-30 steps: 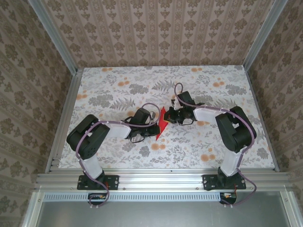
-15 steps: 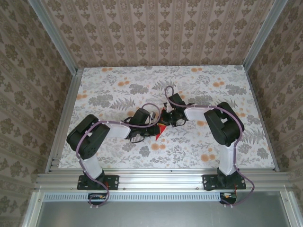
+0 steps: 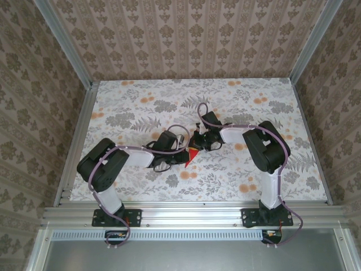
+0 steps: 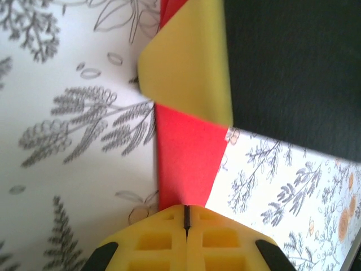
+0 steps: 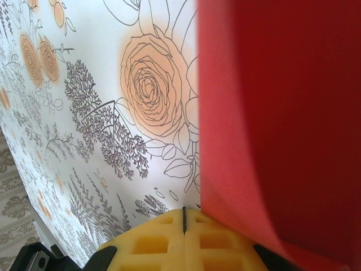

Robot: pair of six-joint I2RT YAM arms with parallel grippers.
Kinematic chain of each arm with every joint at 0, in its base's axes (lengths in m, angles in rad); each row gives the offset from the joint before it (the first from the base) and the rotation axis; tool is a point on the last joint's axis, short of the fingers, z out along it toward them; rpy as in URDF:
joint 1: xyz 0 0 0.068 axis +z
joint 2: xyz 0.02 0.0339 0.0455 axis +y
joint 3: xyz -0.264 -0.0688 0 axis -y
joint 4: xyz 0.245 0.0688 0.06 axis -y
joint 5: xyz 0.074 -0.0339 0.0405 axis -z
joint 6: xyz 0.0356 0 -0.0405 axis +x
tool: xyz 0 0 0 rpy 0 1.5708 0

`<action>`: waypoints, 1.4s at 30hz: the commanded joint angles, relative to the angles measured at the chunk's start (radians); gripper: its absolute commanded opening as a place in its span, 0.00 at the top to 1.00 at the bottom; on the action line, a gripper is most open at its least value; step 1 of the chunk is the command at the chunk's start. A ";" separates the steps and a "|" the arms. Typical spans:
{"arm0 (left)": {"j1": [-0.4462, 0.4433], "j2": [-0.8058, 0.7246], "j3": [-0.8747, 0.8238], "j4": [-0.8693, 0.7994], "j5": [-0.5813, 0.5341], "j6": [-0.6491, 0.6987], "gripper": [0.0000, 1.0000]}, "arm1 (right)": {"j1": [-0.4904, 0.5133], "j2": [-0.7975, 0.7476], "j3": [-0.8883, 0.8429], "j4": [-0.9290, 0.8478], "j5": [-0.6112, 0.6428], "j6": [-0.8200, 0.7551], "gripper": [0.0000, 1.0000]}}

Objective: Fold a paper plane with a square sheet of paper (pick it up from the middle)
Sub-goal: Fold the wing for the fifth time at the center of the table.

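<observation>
L arm (image 3: 132,153) comes in from near-left, forearm angled twd tbl centre. L gripper (image 3: 181,157) sits low over the white floral-print tabletop (image 3: 130,96), just L of centre. In its wrist view the yellow waffle-pattern pads (image 4: 169,223) are pressed tight together, the seam a thin dark line. The narrow end of the thin bright red paper (image 4: 186,164) runs straight into that seam, so it's clenched on the sheet as far as can be seen.

Red paper (image 3: 190,158) is mid-tbl, btwn the two grippers & touching both. From above only a small red triangle shows, tip pointing twd the near edge & slightly L. Long axis approx far-to-near, leaning a bit. From L wrist it's a tapering strip, wider at the far end. There it passes under a yellow finger (image 4: 186,62) of the other gripper, w/ a bit of red showing again beyond.

R gripper (image 3: 197,144) is just R of the paper on its far side, nose twd the L gripper. R wrist view: its pads (image 5: 163,228) are closed, no gap. Red paper (image 5: 282,130) rises curved along the R side, overlapping the R pad. Can't tell if it's nipped btwn the pads or only lying against them. R arm (image 3: 248,134) comes from near-right, elbow raised, forearm running L.
</observation>
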 commanded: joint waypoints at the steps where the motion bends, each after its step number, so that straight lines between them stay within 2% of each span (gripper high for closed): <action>1: 0.003 -0.049 -0.047 -0.109 0.046 0.002 0.95 | -0.036 0.039 -0.015 -0.016 0.091 -0.007 0.98; 6: 0.027 -0.084 -0.049 -0.016 0.042 -0.081 0.89 | -0.036 0.038 -0.036 0.001 0.072 -0.008 0.98; 16: 0.029 0.015 0.025 0.123 0.022 -0.157 0.89 | -0.036 0.040 -0.061 0.029 0.051 0.001 0.98; 33: 0.030 0.105 0.099 0.090 -0.071 -0.137 0.90 | -0.035 0.037 -0.073 0.043 0.033 0.004 0.98; 38: 0.026 0.116 0.086 0.062 -0.061 -0.131 0.92 | -0.036 0.025 -0.074 0.050 0.020 0.010 0.97; 42: 0.010 0.099 0.077 -0.027 -0.038 -0.084 0.92 | -0.036 -0.011 -0.062 0.049 0.005 0.015 0.97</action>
